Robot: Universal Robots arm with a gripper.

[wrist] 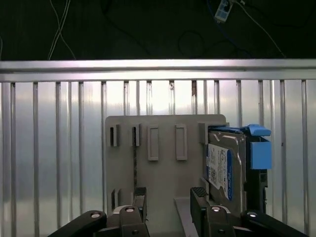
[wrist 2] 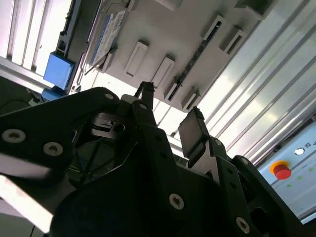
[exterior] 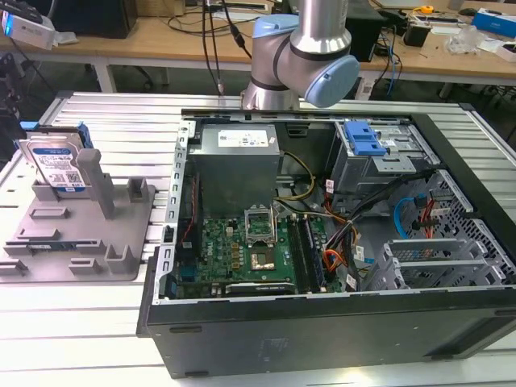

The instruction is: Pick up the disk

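Observation:
The disk stands on edge at the far end of the grey fixture plate, at the exterior view's left. It is silver with a white-and-blue label and blue side rails. In the first wrist view the disk sits at one side of the plate, beyond and off to the side of my gripper. My gripper is open, with nothing between its black fingers. In the second wrist view the gripper hangs well above the plate, apart from the disk.
An open computer case fills the middle and the exterior view's right, holding a motherboard, a power supply and a blue drive-bay bracket. The arm rises behind it. The slatted metal table carries everything. A red button is nearby.

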